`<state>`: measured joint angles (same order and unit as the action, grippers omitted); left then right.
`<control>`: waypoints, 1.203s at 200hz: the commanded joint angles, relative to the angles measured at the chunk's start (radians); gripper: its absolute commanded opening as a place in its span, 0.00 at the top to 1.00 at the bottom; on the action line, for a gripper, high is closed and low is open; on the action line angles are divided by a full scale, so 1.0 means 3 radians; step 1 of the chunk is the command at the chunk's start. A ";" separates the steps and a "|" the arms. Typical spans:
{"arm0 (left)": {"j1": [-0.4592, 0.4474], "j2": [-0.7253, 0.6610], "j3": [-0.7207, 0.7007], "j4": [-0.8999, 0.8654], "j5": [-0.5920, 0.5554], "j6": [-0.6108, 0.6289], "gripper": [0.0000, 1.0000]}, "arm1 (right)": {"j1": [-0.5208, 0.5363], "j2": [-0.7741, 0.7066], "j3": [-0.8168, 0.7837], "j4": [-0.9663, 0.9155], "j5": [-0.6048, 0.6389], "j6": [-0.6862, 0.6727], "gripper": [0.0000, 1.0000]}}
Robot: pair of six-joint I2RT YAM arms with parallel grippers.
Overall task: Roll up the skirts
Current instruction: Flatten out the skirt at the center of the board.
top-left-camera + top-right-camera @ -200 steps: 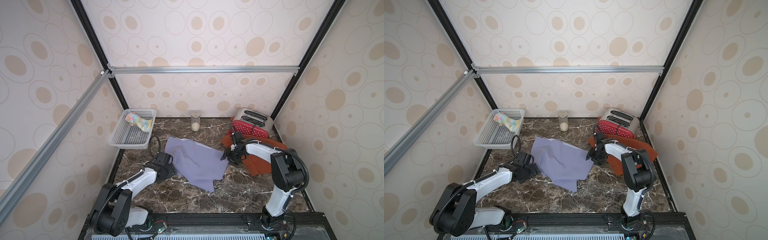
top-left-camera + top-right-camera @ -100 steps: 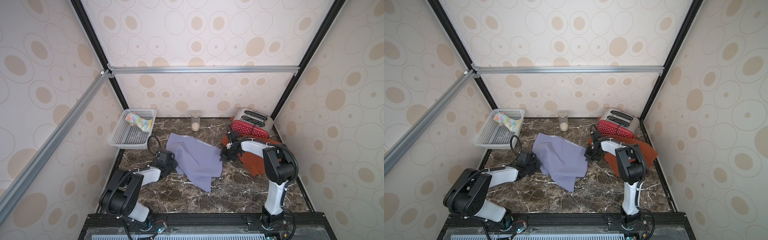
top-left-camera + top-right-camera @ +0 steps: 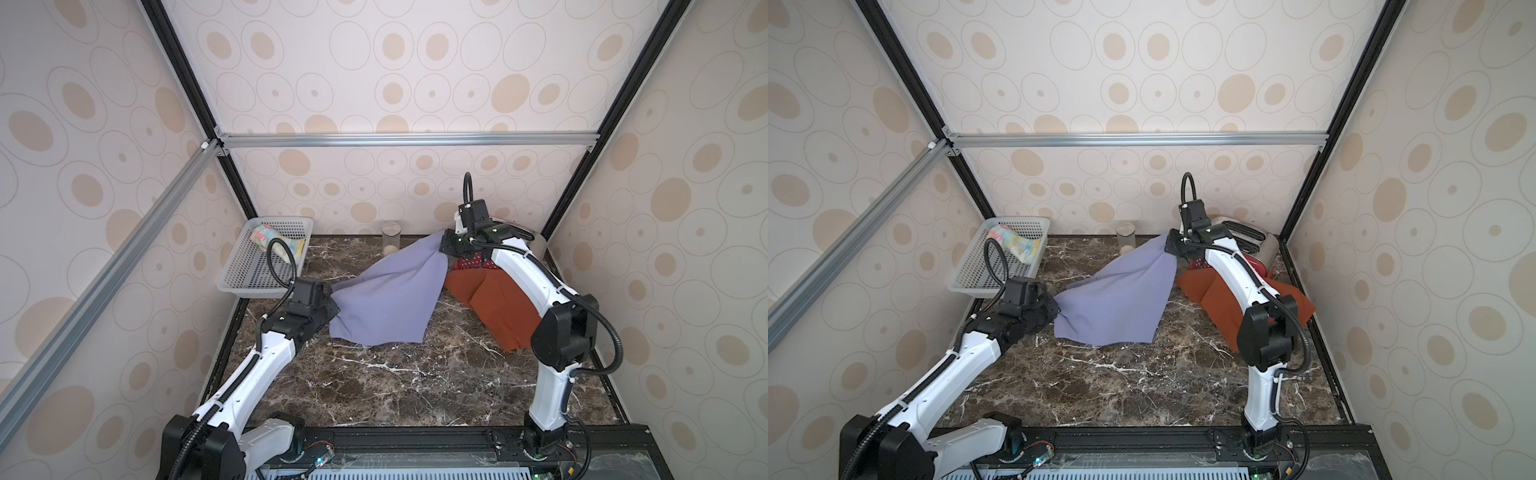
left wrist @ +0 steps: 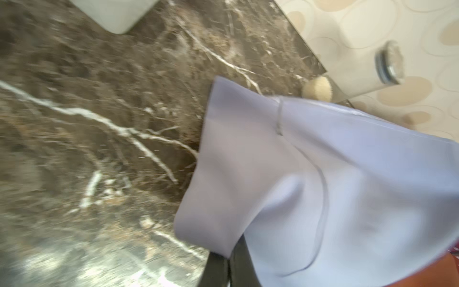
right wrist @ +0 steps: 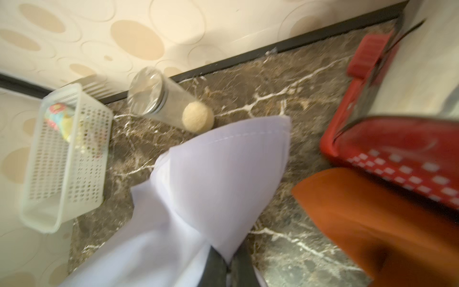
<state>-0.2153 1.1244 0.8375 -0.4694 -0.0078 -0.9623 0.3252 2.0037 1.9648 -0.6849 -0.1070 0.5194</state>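
The lavender skirt (image 3: 390,299) (image 3: 1117,299) hangs stretched between my two grippers, its lower edge trailing on the marble. My left gripper (image 3: 332,305) (image 4: 229,263) is shut on its left corner, raised well above the table. My right gripper (image 3: 444,245) (image 5: 229,263) is shut on its far right corner, raised higher at the back. The wrist views show the lavender cloth (image 4: 323,186) (image 5: 218,179) pinched between closed fingers. The rust-orange skirt (image 3: 498,299) (image 3: 1221,299) lies flat at the right, under the right arm. The floral skirt (image 3: 274,241) (image 3: 1017,245) lies rolled in the basket.
A white perforated basket (image 3: 249,274) (image 3: 976,274) stands at the back left corner. A glass jar (image 3: 390,241) (image 3: 1126,239) stands against the back wall. A red toaster (image 3: 1250,241) (image 5: 397,149) sits at the back right, behind the orange skirt. Walls enclose three sides.
Both grippers have shut on corners of the lavender skirt and lifted it off the table. The right one rose up and back, and the cloth now hangs between them.
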 commanded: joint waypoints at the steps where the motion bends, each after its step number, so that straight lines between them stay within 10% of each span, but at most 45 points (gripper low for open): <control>1: 0.0273 0.0109 -0.0057 -0.0645 0.0129 0.0209 0.78 | -0.0126 0.0595 0.0525 -0.0580 0.0172 -0.0247 0.89; 12: 0.0375 0.0233 -0.0064 -0.0649 0.0343 0.0247 0.43 | -0.0133 0.0844 0.0934 -0.0942 0.0166 -0.0336 0.80; 42: 0.0397 0.0440 -0.0009 -0.0771 0.0578 0.0379 0.11 | -0.0132 0.0869 0.1219 -0.1498 0.0258 -0.0357 0.56; 73: 0.0400 0.0354 -0.0165 -0.0634 0.0532 0.0397 0.08 | -0.0132 -0.0500 -0.0922 -0.0075 -0.0058 -0.0219 0.27; 111: 0.0399 0.0492 -0.0232 -0.0518 0.0435 0.0381 0.13 | -0.0067 -0.1312 -0.2699 0.1171 -0.1161 0.0434 0.32; 159: 0.0396 0.0881 -0.0418 0.0191 0.0591 0.0097 0.24 | 0.0594 -0.0556 -0.2550 0.0859 -0.1175 0.0775 0.40; 240: 0.0261 0.1246 -0.0574 0.1056 0.0632 -0.0292 0.42 | 0.0682 -0.0323 -0.2602 0.0854 -0.0638 0.1172 0.51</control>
<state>-0.1146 1.4387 0.6605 -0.2375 0.1734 -0.9932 0.5266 1.9003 1.2022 -0.4229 -0.3626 0.8246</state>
